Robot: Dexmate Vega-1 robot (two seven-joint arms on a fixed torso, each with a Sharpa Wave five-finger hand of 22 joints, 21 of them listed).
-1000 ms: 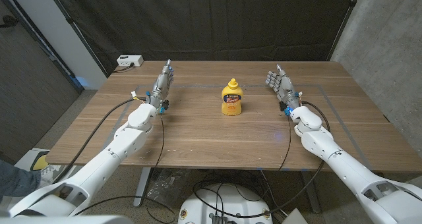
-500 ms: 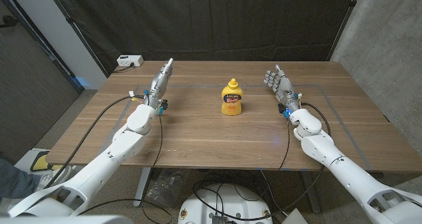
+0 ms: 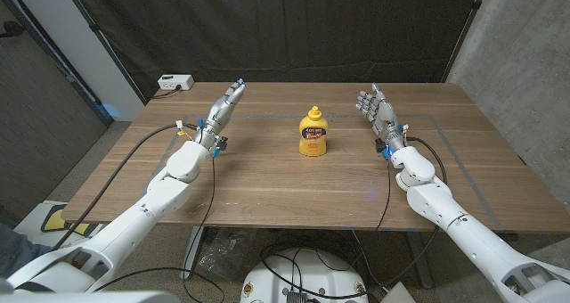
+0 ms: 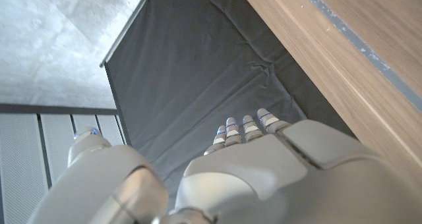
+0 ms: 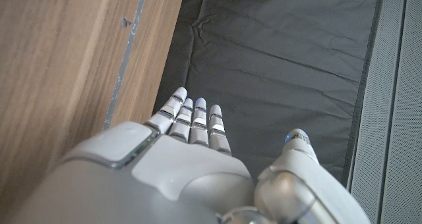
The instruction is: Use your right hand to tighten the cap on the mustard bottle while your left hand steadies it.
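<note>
A yellow mustard bottle (image 3: 313, 132) with a red label and a yellow cap stands upright at the middle of the wooden table (image 3: 267, 178). My left hand (image 3: 224, 107) hangs over the table to the left of the bottle, fingers straight and close together, holding nothing. My right hand (image 3: 378, 112) stands to the right of the bottle, fingers spread upward, holding nothing. Both hands are well apart from the bottle. In the left wrist view the palm side of my left hand (image 4: 264, 165) shows with fingers stretched out. The right wrist view shows my right hand (image 5: 184, 158) the same way.
A white power strip (image 3: 175, 82) lies at the table's far left corner. A black curtain (image 3: 285, 27) hangs behind the table. Cables run along both arms. Thin tape lines mark a rectangle on the tabletop.
My left hand has swung to the right and turned, its fingers now pointing toward the far middle of the table. My right hand has shifted only slightly. The bottle has not moved.
</note>
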